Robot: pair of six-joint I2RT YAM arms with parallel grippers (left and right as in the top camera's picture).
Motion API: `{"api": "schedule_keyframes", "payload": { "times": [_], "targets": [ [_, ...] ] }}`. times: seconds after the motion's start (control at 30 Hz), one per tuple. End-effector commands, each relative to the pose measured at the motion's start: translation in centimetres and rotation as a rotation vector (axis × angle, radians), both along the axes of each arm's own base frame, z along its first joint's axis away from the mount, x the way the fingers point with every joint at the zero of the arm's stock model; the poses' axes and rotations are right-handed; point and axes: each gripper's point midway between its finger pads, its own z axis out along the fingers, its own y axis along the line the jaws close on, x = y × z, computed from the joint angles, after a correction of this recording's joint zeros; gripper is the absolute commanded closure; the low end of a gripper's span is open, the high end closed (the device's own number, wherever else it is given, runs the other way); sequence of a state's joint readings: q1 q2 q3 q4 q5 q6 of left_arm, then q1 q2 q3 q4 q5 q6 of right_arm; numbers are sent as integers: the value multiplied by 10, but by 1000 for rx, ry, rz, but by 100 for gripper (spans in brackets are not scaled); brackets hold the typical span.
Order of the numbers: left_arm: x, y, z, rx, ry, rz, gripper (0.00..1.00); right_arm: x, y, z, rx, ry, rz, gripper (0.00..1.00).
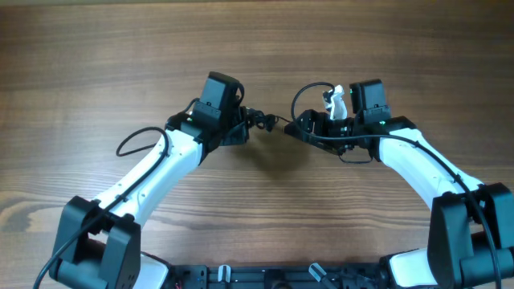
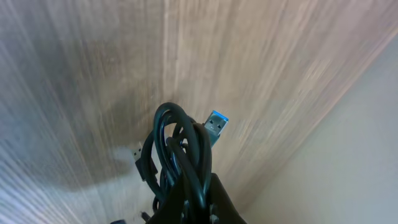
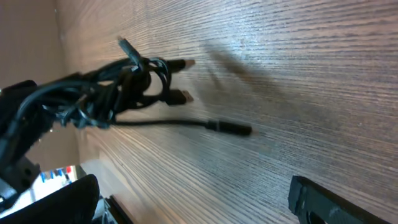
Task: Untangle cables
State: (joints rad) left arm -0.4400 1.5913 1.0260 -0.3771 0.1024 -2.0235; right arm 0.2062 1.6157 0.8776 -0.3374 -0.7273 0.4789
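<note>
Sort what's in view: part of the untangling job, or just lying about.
Job: cables, blue plug, left gripper holding them, right gripper open nearby.
Not the job: table, arms' own thicker cables.

No text, label or number is readable.

- Looks like a robotics lab bench, with a white-and-black left arm (image 1: 152, 172) and right arm (image 1: 426, 164) based at one edge.
- Bare wood-grain table (image 1: 80, 48), with a plain pale wall (image 2: 354, 162) beside.
</note>
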Motion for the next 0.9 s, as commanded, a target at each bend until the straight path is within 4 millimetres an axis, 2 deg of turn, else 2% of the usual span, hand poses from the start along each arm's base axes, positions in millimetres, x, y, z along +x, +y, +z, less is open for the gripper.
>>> {"api": "schedule_keyframes", "payload": {
  "times": [0.0, 0.07, 0.1, 0.13, 0.17, 0.2, 0.23, 0.27, 0.43, 0.47, 0.5, 0.53, 0.57, 0.6, 0.67, 0.7, 0.77, 0.87],
  "targets": [
    [30, -15, 41, 138, -348, -355, 96, 2, 2, 13, 14, -63, 32, 0],
    [34, -51, 77, 226, -704, -761, 96, 1, 8, 32, 62, -134, 81, 0],
    [25, -67, 90, 245, -853, -943, 96, 0, 12, 40, 92, -162, 105, 0],
    [16, -75, 92, 257, -928, -1059, 96, 1, 13, 44, 100, -177, 109, 2],
    [11, -77, 90, 273, -957, -1124, 96, 2, 13, 44, 97, -191, 117, 7],
    [7, -76, 86, 303, -968, -1173, 96, 1, 13, 44, 90, -213, 135, 25],
    [5, -75, 82, 340, -985, -1220, 96, 0, 13, 44, 78, -247, 168, 35],
    [4, -74, 80, 359, -996, -1243, 96, -1, 13, 42, 63, -282, 203, 39],
    [8, -74, 86, 331, -995, -1197, 96, -2, 13, 42, 33, -375, 282, 40],
    [14, -69, 87, 314, -966, -1148, 96, -4, 13, 41, 30, -382, 296, 39],
    [17, -64, 85, 317, -944, -1119, 96, -6, 14, 42, 44, -378, 301, 34],
    [24, -56, 83, 333, -910, -1069, 96, -9, 17, 45, 75, -357, 300, 21],
    [33, -46, 81, 380, -885, -1021, 96, -9, 16, 46, 91, -310, 264, 13],
    [41, -36, 77, 466, -870, -995, 96, -7, 16, 48, 112, -279, 234, 10],
    [42, -35, 75, 544, -903, -1054, 96, -4, 15, 55, 130, -332, 256, 8],
    [38, -39, 74, 500, -887, -1046, 96, 0, 16, 58, 111, -432, 305, 8],
    [38, -41, 76, 392, -820, -939, 96, 4, 18, 60, 95, -487, 326, 8],
    [36, -47, 79, 256, -739, -807, 96, 10, 22, 51, 41, -448, 274, 8]
  ]
}}
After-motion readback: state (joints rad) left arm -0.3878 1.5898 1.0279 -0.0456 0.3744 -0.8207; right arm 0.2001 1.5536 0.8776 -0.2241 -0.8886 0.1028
